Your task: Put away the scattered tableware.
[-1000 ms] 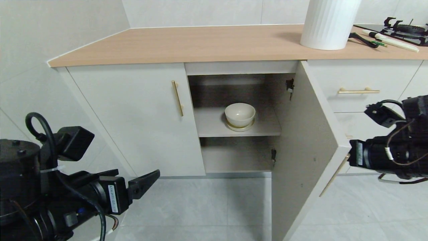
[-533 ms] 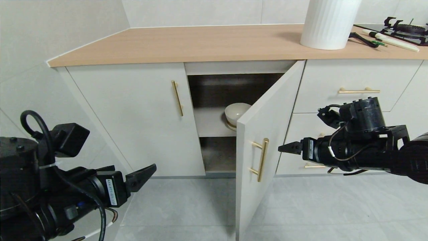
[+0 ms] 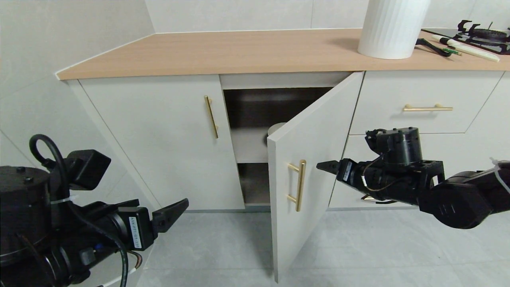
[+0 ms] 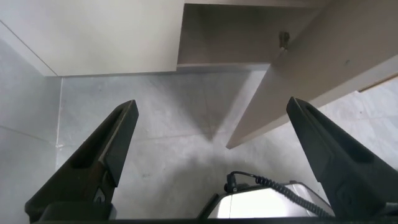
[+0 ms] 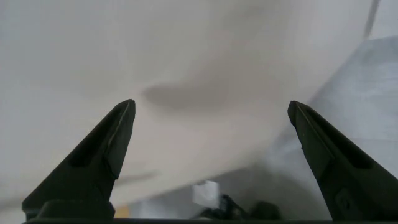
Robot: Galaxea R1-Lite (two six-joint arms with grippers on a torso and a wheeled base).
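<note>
Bowl (image 3: 274,128) sits on the shelf beyond the right gripper (image 3: 326,165), a sliver showing past the half-shut cabinet door (image 3: 314,127) standing between them. That gripper's fingers are spread and empty, tips near the gold handle (image 3: 298,185). Left gripper (image 3: 175,209) is low and well apart, also spread, over the grey tile floor (image 3: 223,247). Wooden countertop (image 3: 239,52) is above, carrying a white ribbed container (image 3: 392,28).

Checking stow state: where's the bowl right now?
Head view, centre: the bowl sits on the cabinet's upper shelf, mostly hidden behind the half-closed door.
</note>
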